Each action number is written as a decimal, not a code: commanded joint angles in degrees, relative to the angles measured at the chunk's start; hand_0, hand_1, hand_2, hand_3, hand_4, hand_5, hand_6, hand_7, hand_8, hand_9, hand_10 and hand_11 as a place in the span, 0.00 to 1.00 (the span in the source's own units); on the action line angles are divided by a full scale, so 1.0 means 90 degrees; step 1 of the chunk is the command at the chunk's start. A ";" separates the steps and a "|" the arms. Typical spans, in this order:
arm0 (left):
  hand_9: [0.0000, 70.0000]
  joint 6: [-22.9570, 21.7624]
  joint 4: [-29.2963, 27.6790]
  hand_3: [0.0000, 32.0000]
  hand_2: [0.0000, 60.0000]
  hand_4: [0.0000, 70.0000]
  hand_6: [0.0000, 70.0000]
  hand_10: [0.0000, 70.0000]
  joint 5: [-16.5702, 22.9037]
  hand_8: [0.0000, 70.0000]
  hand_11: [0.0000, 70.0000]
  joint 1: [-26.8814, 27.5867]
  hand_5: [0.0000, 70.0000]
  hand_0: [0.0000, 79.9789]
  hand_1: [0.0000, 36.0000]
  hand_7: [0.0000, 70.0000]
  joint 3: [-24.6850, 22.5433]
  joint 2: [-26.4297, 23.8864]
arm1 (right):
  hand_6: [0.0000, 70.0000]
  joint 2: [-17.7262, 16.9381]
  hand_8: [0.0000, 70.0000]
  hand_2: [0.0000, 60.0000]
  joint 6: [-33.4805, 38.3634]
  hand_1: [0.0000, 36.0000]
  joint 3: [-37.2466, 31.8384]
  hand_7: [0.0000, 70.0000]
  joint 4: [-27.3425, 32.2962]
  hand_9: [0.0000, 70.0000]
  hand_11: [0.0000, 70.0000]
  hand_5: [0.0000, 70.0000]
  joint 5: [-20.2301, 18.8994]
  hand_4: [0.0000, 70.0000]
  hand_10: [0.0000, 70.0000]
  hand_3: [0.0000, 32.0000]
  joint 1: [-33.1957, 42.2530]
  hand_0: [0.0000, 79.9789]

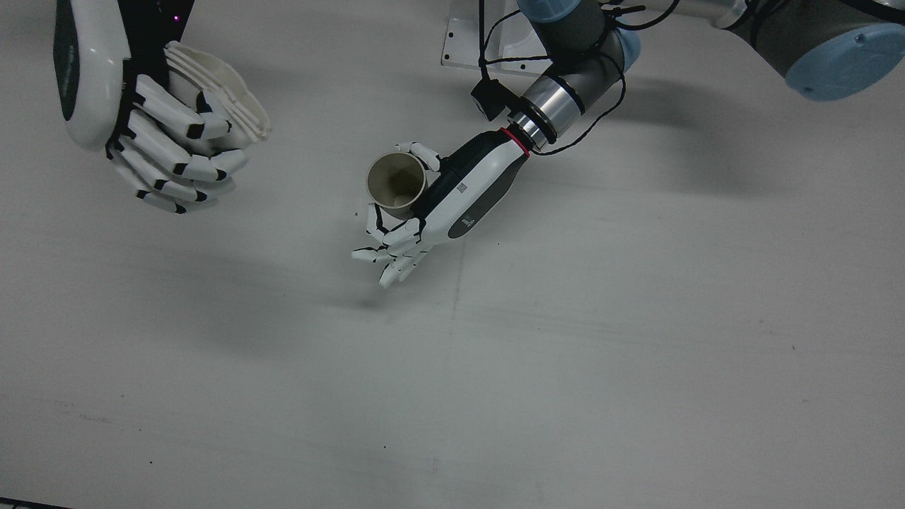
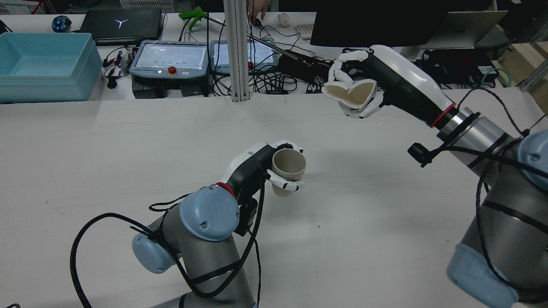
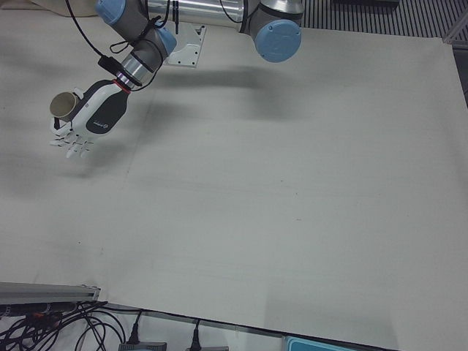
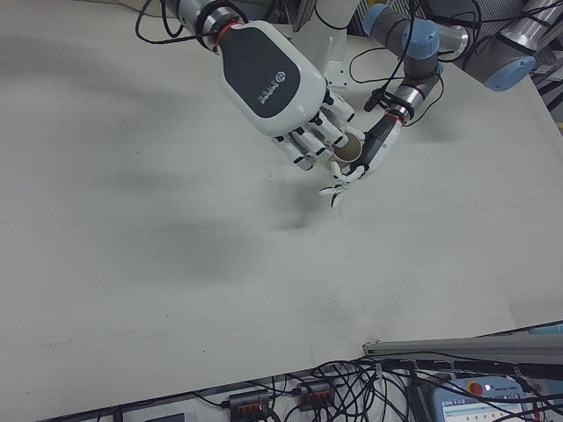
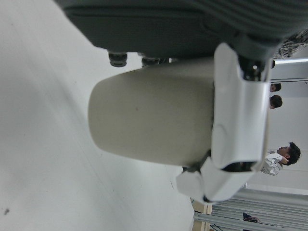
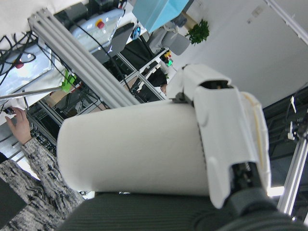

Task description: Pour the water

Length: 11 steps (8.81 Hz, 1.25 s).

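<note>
Left hand (image 2: 274, 169) clasps upright cup (image 2: 288, 170) mid-counter; right hand (image 2: 364, 92) squeezes a seemingly crushed cup (image 2: 352, 92), risking spillage

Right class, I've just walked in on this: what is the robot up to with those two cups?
Each hand holds a paper cup for a pour. The left hand holds the round cup upright, low over the white table. The right hand holds the squashed cup higher up and off to the side, tipped so its mouth faces sideways. The two cups are well apart, and no water is visible.
</note>
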 commanded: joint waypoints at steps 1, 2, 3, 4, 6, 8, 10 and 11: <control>0.04 0.0023 0.0004 0.00 0.83 0.80 0.19 0.02 -0.0002 0.05 0.05 -0.0010 1.00 0.79 0.90 0.30 0.0013 -0.0109 | 0.63 -0.0003 0.46 1.00 -0.1058 1.00 -0.0116 0.85 -0.0059 0.61 0.62 1.00 0.0901 0.45 0.39 0.00 -0.1082 1.00; 0.04 0.0023 0.0014 0.00 0.82 0.79 0.19 0.02 -0.0002 0.05 0.05 -0.0009 1.00 0.79 0.90 0.30 -0.0026 -0.0109 | 0.62 0.0035 0.45 1.00 -0.1078 1.00 -0.0214 0.82 -0.0050 0.61 0.63 1.00 0.1175 0.44 0.39 0.00 -0.1102 1.00; 0.04 0.0013 0.0023 0.00 0.83 0.79 0.19 0.02 -0.0002 0.05 0.05 -0.0038 1.00 0.80 0.92 0.29 -0.0152 -0.0090 | 0.61 0.0016 0.45 1.00 -0.0991 1.00 -0.0176 0.79 -0.0050 0.60 0.63 1.00 0.1274 0.42 0.39 0.00 -0.1044 1.00; 0.04 -0.0035 -0.0005 0.00 0.82 0.78 0.18 0.02 -0.0002 0.05 0.05 -0.0126 1.00 0.80 0.92 0.29 -0.0414 -0.0031 | 0.61 -0.0177 0.45 1.00 -0.0575 1.00 -0.0079 0.78 0.0008 0.60 0.63 1.00 0.1246 0.43 0.39 0.00 -0.0647 1.00; 0.03 -0.0084 -0.0433 0.00 0.82 0.75 0.17 0.03 -0.0002 0.05 0.06 -0.0438 1.00 0.76 0.85 0.27 -0.1330 0.1143 | 0.54 -0.1181 0.41 1.00 0.2037 1.00 -0.0117 0.66 0.0301 0.55 0.65 1.00 0.1207 0.34 0.42 0.00 0.0229 1.00; 0.05 -0.0580 -0.0853 0.00 0.79 0.76 0.18 0.04 -0.0002 0.05 0.08 -0.0799 1.00 0.74 0.80 0.28 -0.1977 0.2677 | 0.54 -0.1612 0.42 1.00 0.2873 1.00 -0.0214 0.65 0.0728 0.56 0.71 1.00 0.0391 0.25 0.46 0.00 0.1587 1.00; 0.04 -0.0670 -0.1661 0.00 0.77 0.74 0.16 0.04 -0.0002 0.05 0.08 -0.0966 1.00 0.73 0.78 0.26 -0.2291 0.3928 | 0.51 -0.2499 0.41 1.00 0.3586 1.00 -0.0932 0.60 0.1906 0.54 0.72 1.00 -0.0041 0.19 0.47 0.00 0.2303 1.00; 0.04 -0.0748 -0.1937 0.00 0.75 0.74 0.16 0.04 -0.0002 0.05 0.08 -0.0986 1.00 0.73 0.76 0.26 -0.2282 0.4330 | 0.50 -0.2822 0.41 1.00 0.3831 1.00 -0.1692 0.60 0.2977 0.54 0.73 1.00 -0.0275 0.18 0.48 0.00 0.2615 0.98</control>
